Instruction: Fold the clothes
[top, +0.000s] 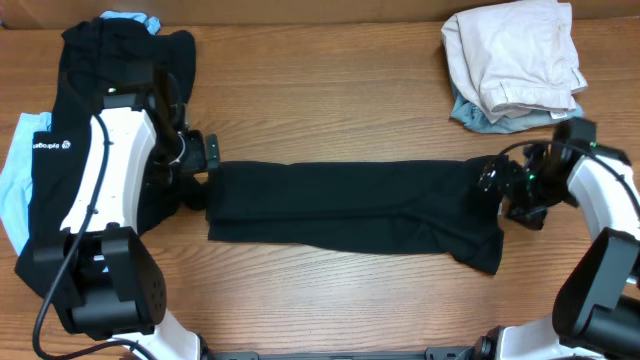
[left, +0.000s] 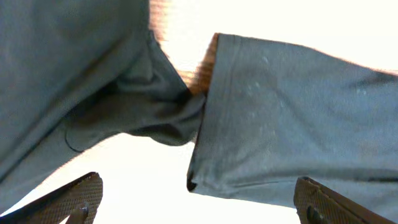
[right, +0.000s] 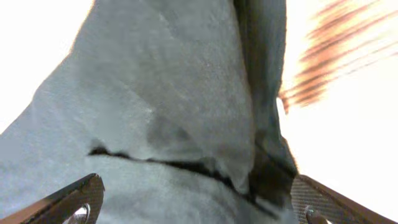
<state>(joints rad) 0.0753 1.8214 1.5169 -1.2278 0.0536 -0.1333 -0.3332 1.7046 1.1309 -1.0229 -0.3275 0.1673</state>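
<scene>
Black garment (top: 350, 205) lies flat across the middle of the frame, stretched out as a long horizontal strip on the wooden table (top: 330, 90). Its lower edge is uneven, and the lower right corner hangs down a bit further than the rest.

Left gripper (top: 207, 160) sits at the strip's left end, right at the hem. Jaws are wide: in the left wrist view the two tips are far apart in the bottom corners, with the hemmed edge of the cloth between them and nothing pinched. Can't tell whether they touch the fabric.

Right gripper (top: 490, 183) is at the strip's right end, over the cloth edge. Jaws are wide too: in the right wrist view the tips are in the bottom corners, folded dark cloth fills the space ahead, and nothing is clamped.

Upper left of the frame: black pile (top: 100, 60) of clothes, partly under the left arm. A light blue cloth (top: 15, 180) sticks out at the far left edge.

Upper right: beige garment (top: 515, 55), folded and bunched, on top of a blue-grey piece (top: 470, 115). Both are close to the black strip.
</scene>
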